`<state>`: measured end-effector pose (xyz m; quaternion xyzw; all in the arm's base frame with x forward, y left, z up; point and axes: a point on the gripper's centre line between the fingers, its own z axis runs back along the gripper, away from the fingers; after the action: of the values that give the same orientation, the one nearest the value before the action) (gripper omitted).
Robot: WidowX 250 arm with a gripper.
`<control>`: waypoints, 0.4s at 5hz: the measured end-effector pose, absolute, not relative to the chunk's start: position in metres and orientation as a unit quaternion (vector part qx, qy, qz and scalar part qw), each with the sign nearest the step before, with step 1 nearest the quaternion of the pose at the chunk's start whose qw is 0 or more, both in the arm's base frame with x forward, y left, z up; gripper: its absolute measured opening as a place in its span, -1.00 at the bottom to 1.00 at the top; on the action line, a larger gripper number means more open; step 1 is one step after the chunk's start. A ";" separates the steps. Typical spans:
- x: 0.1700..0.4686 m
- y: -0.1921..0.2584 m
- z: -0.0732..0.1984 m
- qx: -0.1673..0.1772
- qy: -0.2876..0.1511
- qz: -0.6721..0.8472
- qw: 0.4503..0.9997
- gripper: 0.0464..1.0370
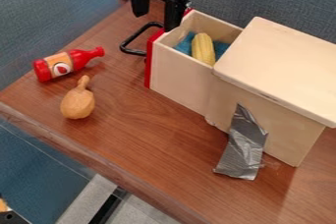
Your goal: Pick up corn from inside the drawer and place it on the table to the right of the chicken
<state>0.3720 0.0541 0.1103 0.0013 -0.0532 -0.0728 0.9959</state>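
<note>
The yellow corn [203, 49] lies on a blue lining inside the pulled-out drawer [179, 81] of a light wooden box. On the brown table [141, 132], the tan toy chicken [77, 102] rests toward the left, with its narrow end pointing up the view. My gripper [156, 15] hangs at the top, its two fingers spread with nothing between them. It is up and left of the corn, near the drawer's red front, and one fingertip overlaps that front's upper edge in the view.
A red bottle [66, 64] lies just above the chicken. The drawer's black handle [134, 41] sticks out leftward below the gripper. The box's lid [285, 63] covers the right side, and grey tape [242, 147] runs down to the table.
</note>
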 end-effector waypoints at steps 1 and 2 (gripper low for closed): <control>0.370 0.054 0.097 -0.003 -0.035 -0.070 0.997 0.93; 0.372 0.044 0.094 -0.008 -0.034 -0.056 0.998 0.93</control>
<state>0.3721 0.0443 0.0941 -0.0080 -0.0344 -0.0560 0.9978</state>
